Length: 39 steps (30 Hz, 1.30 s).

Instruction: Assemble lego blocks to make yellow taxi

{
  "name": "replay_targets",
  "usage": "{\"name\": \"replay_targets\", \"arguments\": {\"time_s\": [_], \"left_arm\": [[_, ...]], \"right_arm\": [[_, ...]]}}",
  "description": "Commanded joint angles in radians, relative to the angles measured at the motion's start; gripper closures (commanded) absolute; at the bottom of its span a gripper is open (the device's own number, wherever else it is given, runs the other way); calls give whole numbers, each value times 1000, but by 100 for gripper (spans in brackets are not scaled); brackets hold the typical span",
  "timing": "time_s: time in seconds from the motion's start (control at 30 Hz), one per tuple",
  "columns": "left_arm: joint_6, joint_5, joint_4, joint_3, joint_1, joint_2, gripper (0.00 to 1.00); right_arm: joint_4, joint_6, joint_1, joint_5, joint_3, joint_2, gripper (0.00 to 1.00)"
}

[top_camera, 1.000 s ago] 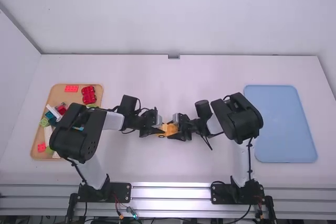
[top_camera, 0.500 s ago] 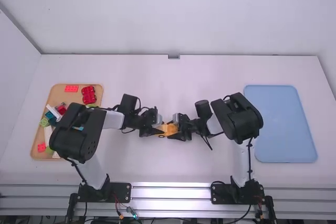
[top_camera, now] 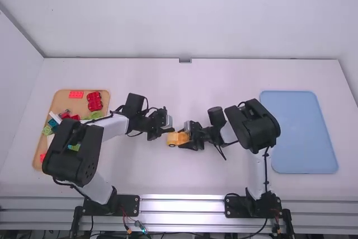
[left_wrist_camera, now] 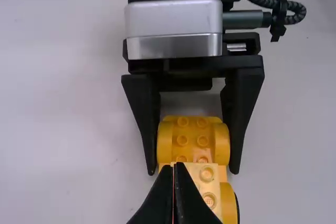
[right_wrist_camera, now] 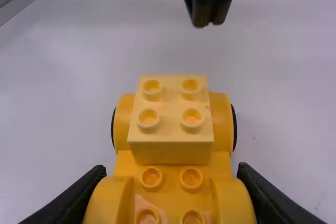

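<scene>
Yellow car (top_camera: 174, 140) located approx. mid-table, btwn the two grippers, nearer the front edge of the table (top_camera: 168, 177) than the back edge. Pale yellow 2x2 block (right_wrist_camera: 170, 114) seated on top of the car at its L end, studs up, above the black-tyred wheels (right_wrist_camera: 233, 127). Open studs of the car's darker yellow body are seen to the R of the block.

R gripper (top_camera: 183, 137): car's R end pinched btwn its two fingers, one per side, as seen in both wrist views. R arm reached in from the R.

L gripper (top_camera: 168, 130): located at the car's L end, on the side toward the table's back edge. In L wrist view, L gripper (left_wrist_camera: 176, 166) is seen w/ fingers pressed together, nothing btwn them; tips are seen over part of the pale block. Contact w/ block cannot be told.

Tan tray (top_camera: 61, 102) placed near the table's L edge, partly covered by L arm. Red brick (top_camera: 76, 94) lies at its back edge, red wheeled piece (top_camera: 94, 102) at its back R corner, lime block (top_camera: 47, 130) by its L edge, w/ teal block (top_camera: 52, 122) just beside. Blue tray (top_camera: 302, 132) placed near the table's R edge.
</scene>
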Motion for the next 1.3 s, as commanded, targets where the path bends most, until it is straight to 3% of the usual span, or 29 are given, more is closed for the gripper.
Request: {"name": "replay_targets", "arguments": {"time_s": [0.0,0.17,0.33,0.6,0.77,0.93,1.1,1.27], "left_arm": [[-6,18,-1,-8,-2,50,98],[-55,13,23,-7,-13,108,98],[59,5,-62,-8,-18,135,98],[76,-117,-122,-9,-18,134,98],[78,-33,-138,12,6,98,98],[52,-69,-198,61,-3,47,98],[6,35,-181,82,-4,36,98],[2,7,-179,67,-35,36,98]], "right_arm": [[-10,11,2,24,2,14,45],[-12,10,2,25,2,14,45],[-8,11,2,25,0,14,45],[-10,11,2,25,2,14,46],[-12,11,2,29,2,14,45],[-12,10,2,27,2,14,45],[-10,11,2,28,2,14,45],[-9,11,3,27,2,14,45]]}}
